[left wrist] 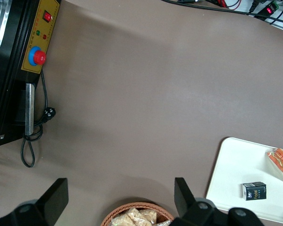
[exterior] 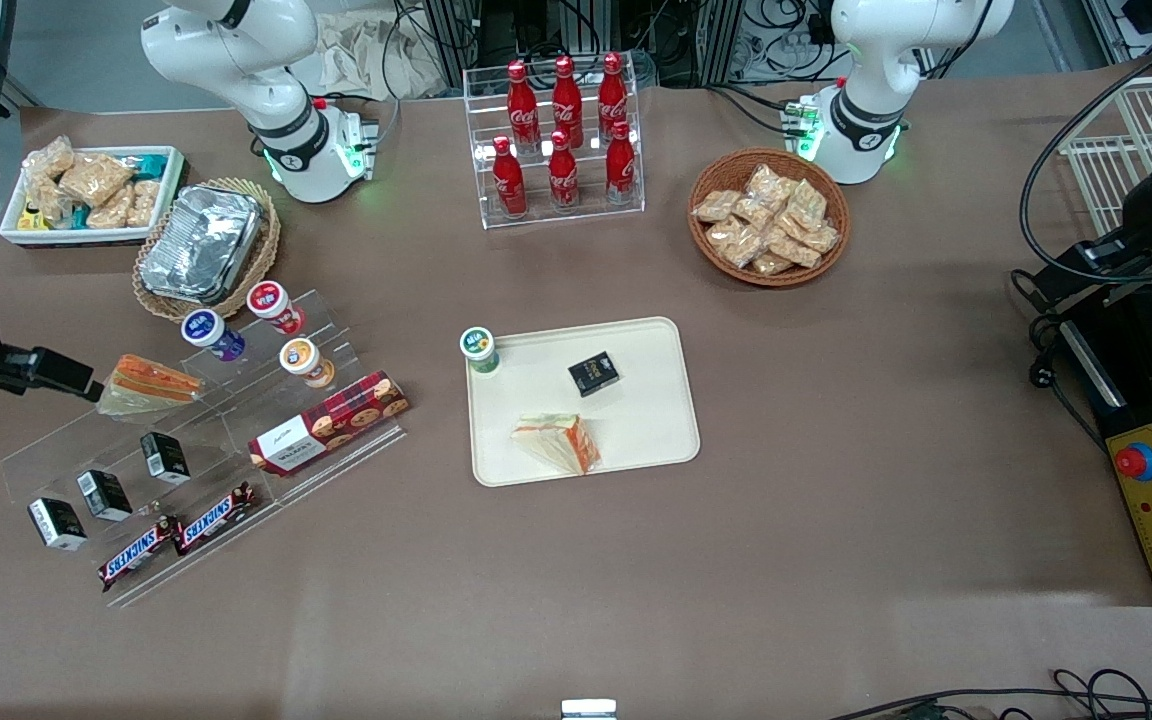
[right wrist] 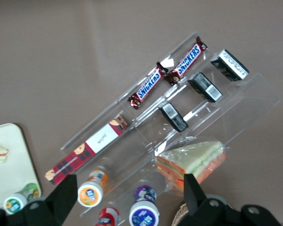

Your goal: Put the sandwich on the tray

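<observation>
The sandwich lies on the tray, near the edge closest to the front camera, beside a small black box; in the right wrist view only a corner of it shows. The gripper hovers above the clear display rack toward the working arm's end of the desk, its fingers spread wide and empty, their bases cut off.

Both arms are glossy white with rounded shells, black bands at the joints and green lights glowing at their bases. The working arm's pincer is matte black, its two fingers flat, angular and spread apart.
</observation>
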